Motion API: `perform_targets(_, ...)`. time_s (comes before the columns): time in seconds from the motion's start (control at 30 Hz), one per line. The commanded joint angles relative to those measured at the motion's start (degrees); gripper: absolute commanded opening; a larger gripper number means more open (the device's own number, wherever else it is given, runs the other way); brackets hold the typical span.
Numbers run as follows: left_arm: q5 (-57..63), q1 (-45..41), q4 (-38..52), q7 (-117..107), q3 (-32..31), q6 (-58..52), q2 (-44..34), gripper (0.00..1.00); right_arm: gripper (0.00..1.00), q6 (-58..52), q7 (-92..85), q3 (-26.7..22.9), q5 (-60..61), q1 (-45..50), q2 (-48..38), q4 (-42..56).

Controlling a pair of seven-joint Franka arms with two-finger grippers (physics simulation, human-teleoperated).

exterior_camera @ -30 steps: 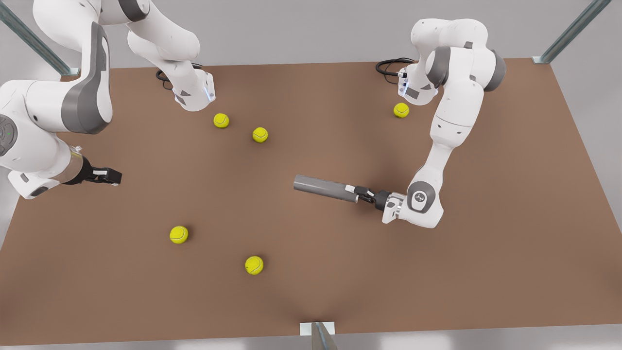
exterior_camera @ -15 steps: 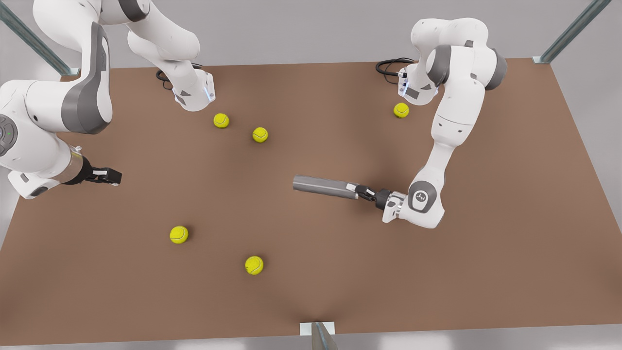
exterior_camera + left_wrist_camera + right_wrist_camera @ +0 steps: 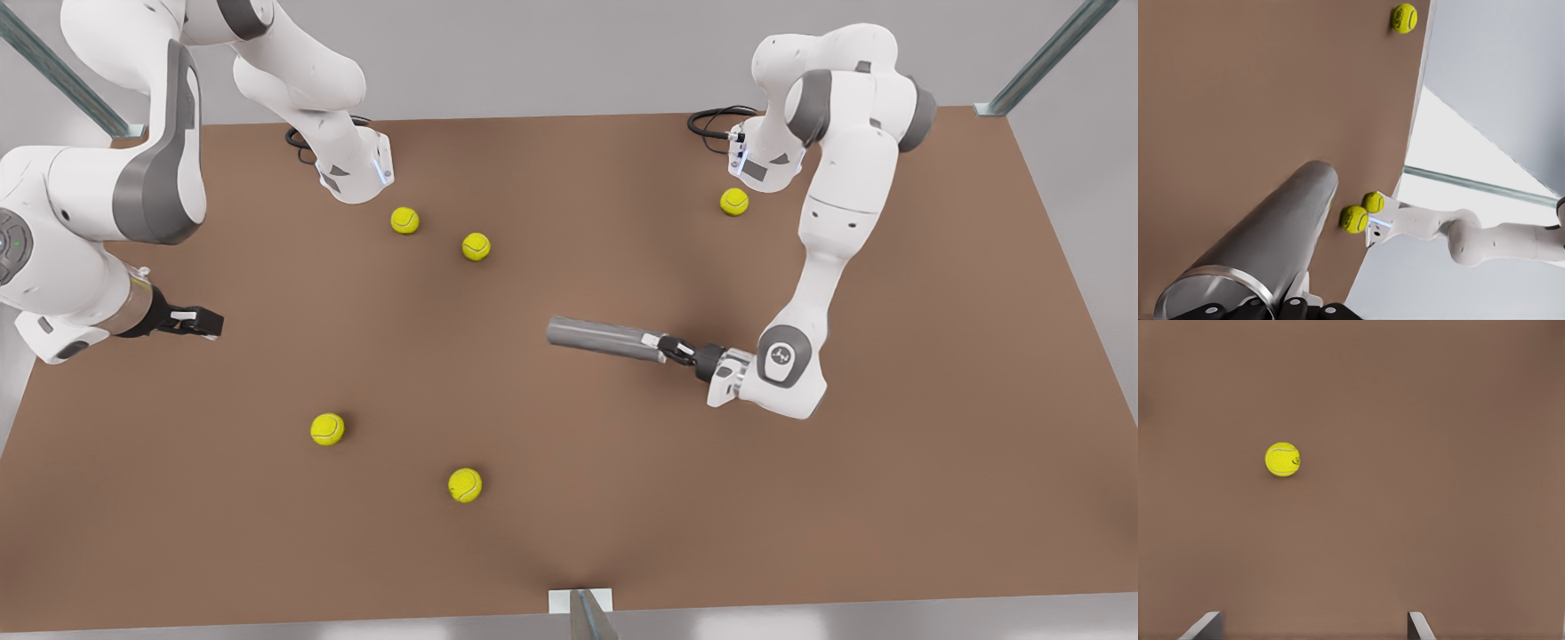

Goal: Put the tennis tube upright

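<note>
The tennis tube (image 3: 600,338) is a grey cylinder lying nearly level just right of the table's middle in the front view. My left gripper (image 3: 665,347) is shut on its end nearest the front view's right. The left wrist view looks along the tennis tube (image 3: 1271,233) from its silvery rim, with the dark fingers (image 3: 1295,309) clamped at that rim. My right gripper (image 3: 197,321) waits at the front view's left edge of the table. Its fingertips (image 3: 1206,625) stand wide apart, open over bare table.
Several yellow-green tennis balls lie on the brown table (image 3: 933,444): two (image 3: 404,220) (image 3: 476,246) at the back, one (image 3: 734,202) by the far arm base, two (image 3: 327,429) (image 3: 465,484) in front. One ball (image 3: 1283,459) lies below the right gripper.
The left gripper and the tube have shifted slightly toward the front view's right. The right arm has not moved.
</note>
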Motion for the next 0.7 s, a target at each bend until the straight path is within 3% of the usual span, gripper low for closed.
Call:
perform_targets(0.0,2.66,0.03,0.00,-0.12,0.00,0.01,-0.25,0.21,1.00,0.00,0.04,0.04,0.00,0.08,-0.01,0.00)
perform_targets(0.33,7.67,1.26,0.26,-5.39,2.37,-0.16,-5.97,0.21,1.00,0.00,-0.05,0.04,0.26,0.08,-0.01,0.00)
perform_targets(0.67,22.60,1.44,3.95,-11.37,4.48,0.98,-13.35,0.21,1.00,0.18,0.13,0.12,0.09,1.23,0.17,0.44)
